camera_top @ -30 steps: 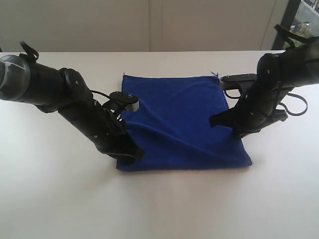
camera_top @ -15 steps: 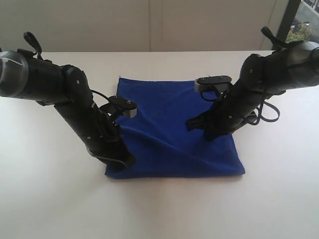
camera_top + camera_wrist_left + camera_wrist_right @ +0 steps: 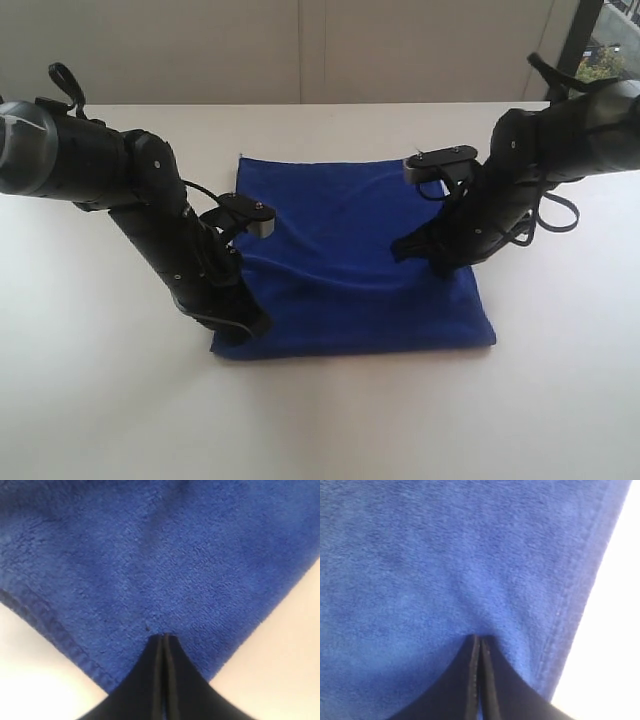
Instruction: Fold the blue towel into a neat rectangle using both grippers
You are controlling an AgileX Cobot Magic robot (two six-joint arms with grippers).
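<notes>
The blue towel [image 3: 345, 275] lies on the white table as a roughly square sheet with soft wrinkles across its middle. My left gripper [image 3: 258, 325] is down at the towel's near left corner, its fingers closed together with the tips dug into the cloth. The left wrist view shows those tips [image 3: 164, 636] meeting on the terry [image 3: 150, 555], just inside the hemmed edge. My right gripper [image 3: 440, 268] presses into the towel's right side, a little in from the edge. Its tips [image 3: 480, 637] are closed on the cloth [image 3: 445, 555] beside the stitched hem. No white label shows.
The white table [image 3: 320, 420] extends on all sides of the towel, with a pale wall behind it. A dark window frame [image 3: 580, 40] stands at the far right corner. Both black arms lean in over the towel's left and right sides.
Both arms dragged the towel to the left. The right gripper then moved back to the right, and the diagonal ridge across the cloth flattened. The left gripper has held still for the last half second.
</notes>
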